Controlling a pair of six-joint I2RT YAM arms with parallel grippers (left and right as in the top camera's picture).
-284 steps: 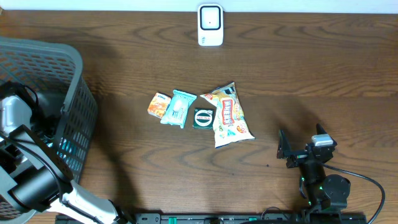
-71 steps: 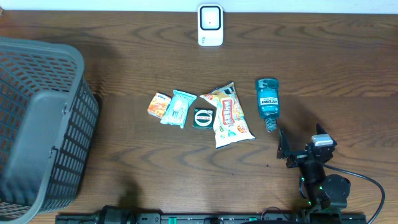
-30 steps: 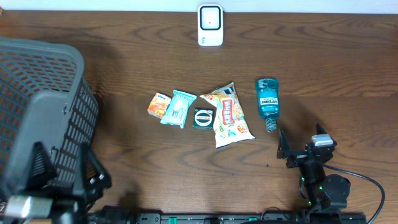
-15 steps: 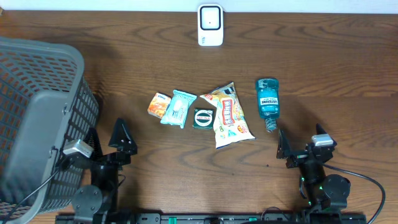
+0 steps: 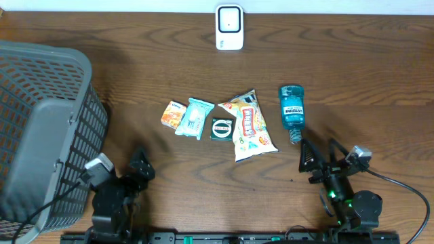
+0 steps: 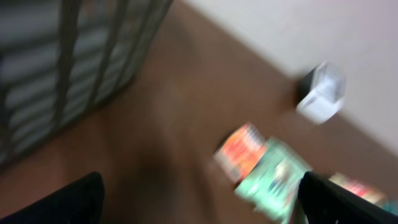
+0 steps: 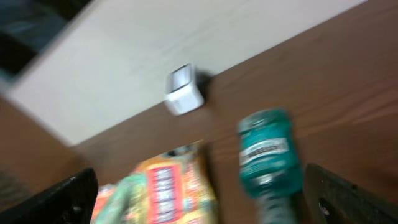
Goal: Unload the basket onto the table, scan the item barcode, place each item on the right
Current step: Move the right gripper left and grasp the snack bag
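Though wrist views blur, left hand (image 5: 123,169) and right hand (image 5: 320,156) spread, seemingly empty; blue bottle (image 5: 292,112) overhead and right-wrist only.

Blurred teal bottle (image 7: 266,149) lies beside snack bag (image 7: 180,186), scanner (image 7: 184,90) beyond.

Lower left of overhead frame: left gripper (image 5: 122,171) is raised above the table, jaws spread wide, nothing between them. It points up-frame, angled a bit right. The left arm (image 5: 108,207) is folded down at the bottom edge. Left wrist view is blurred, with dark fingertips (image 6: 74,199) in the two bottom corners, far apart, gap empty.

Lower right of overhead frame: right gripper (image 5: 321,157) also has jaws wide and holds nothing, pointing up-frame. The right arm (image 5: 352,207) is folded at the bottom edge. Right wrist view is blurred too, its dark fingertips (image 7: 62,199) at bottom left and bottom right corners.
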